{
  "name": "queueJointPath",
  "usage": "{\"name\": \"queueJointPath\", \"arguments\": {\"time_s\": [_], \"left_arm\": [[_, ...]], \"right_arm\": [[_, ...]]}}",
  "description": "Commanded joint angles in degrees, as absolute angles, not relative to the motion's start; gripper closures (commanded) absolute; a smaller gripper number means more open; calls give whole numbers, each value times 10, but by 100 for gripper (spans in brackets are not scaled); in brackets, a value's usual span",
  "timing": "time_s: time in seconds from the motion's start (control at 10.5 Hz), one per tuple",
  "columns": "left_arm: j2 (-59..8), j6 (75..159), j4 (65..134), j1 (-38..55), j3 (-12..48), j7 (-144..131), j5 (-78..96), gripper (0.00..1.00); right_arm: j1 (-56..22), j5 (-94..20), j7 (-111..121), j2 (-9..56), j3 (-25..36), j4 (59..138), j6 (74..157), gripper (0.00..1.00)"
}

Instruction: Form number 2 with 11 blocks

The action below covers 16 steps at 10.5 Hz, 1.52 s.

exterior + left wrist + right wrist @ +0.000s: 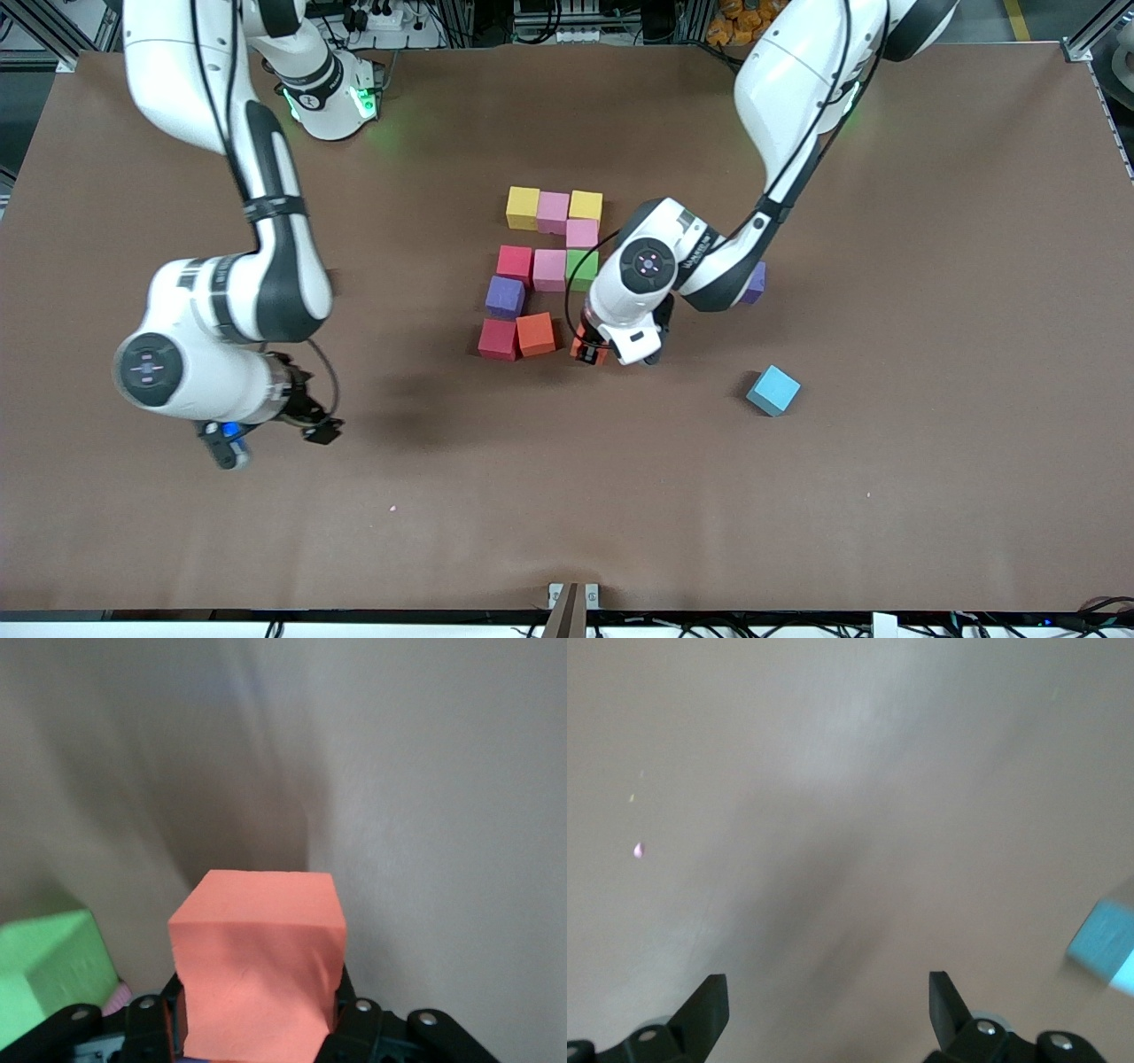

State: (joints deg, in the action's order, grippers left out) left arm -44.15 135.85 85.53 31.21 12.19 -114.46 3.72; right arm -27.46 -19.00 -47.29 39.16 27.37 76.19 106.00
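Our left tool (592, 348) grips the orange matte foam cube (257, 961), just beside the other orange foam cube (536, 334); we should lower it flush, aligned. Our right tool (828, 1010) waits wide.

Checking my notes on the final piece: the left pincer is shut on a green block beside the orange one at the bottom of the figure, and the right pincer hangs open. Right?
Not quite. The block in the left pincer is orange, not green, as the left wrist view shows. The rest holds: it sits beside the placed orange block, and the right pincer hangs open.
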Motion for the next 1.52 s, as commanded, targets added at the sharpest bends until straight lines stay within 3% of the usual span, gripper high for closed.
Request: {"name": "queueJointPath", "arguments": {"time_s": [0.0,0.38,0.57,0.85,0.95,1.42], "left_arm": [[-455,1377,841,352,92,-1205,35,49],[-470,1384,842,387,62,-1246,32,49],[-470,1384,844,387,62,-1245,32,49],[-470,1384,844,388,63,-1246,34,49],[-471,1384,844,388,63,-1246,35,49],[-479,1384,842,387,63,-1246,38,49]], "right_arm": [[-255,-193,-336,371,308,770,1035,0],[-182,-187,-99,331,308,774,981,0],[-181,-188,-16,299,315,780,934,0],[-181,-178,46,237,309,838,931,0],[-178,-157,47,225,296,845,933,0],[-66,-41,47,91,118,936,984,0]]}}
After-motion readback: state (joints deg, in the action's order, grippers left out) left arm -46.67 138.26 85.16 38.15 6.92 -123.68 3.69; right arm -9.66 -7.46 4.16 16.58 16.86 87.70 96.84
